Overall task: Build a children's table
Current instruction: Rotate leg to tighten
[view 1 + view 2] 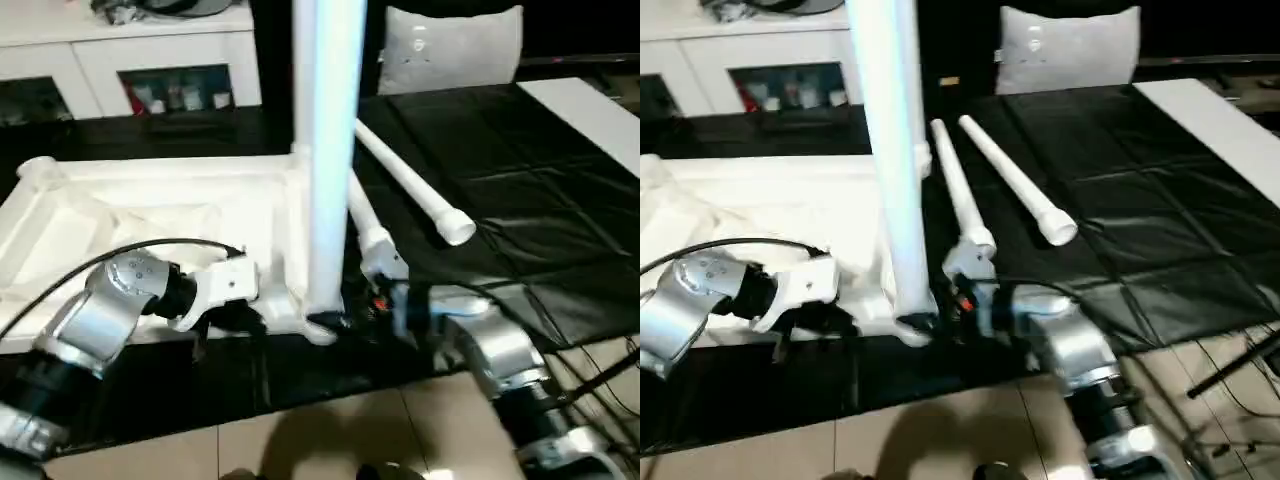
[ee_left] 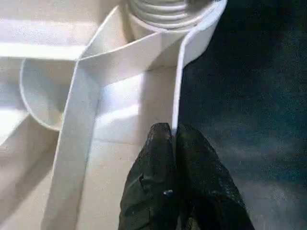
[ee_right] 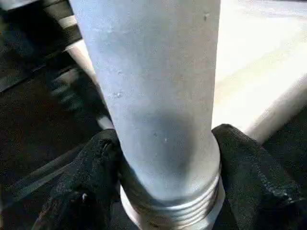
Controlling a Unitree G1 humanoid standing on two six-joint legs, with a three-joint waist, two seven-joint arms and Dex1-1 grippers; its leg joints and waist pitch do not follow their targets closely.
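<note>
surface: black mat (image 1: pixel 520 200) over the work table, white cabinets (image 1: pixel 150 60) behind
tabletop: upside-down table top (image 1: pixel 150 215), ribbed underside up, on the mat's left half, its near edge by the mat's near edge
upright leg (image 1: pixel 328 150): stands vertical in the top's near right corner socket, threads partly showing at the base
right gripper (image 3: pixel 168 191): fingers closed around the upright leg just above the threads, one each side
left gripper (image 2: pixel 173 143): fingers pinched shut on the top's thin rim beside that socket
key relation: leg axis vertical, right gripper on it; likely next is twisting it home, left bracing
spare legs (image 1: pixel 410 180): two lying on the mat just right of the top, angled toward the far edge
</note>
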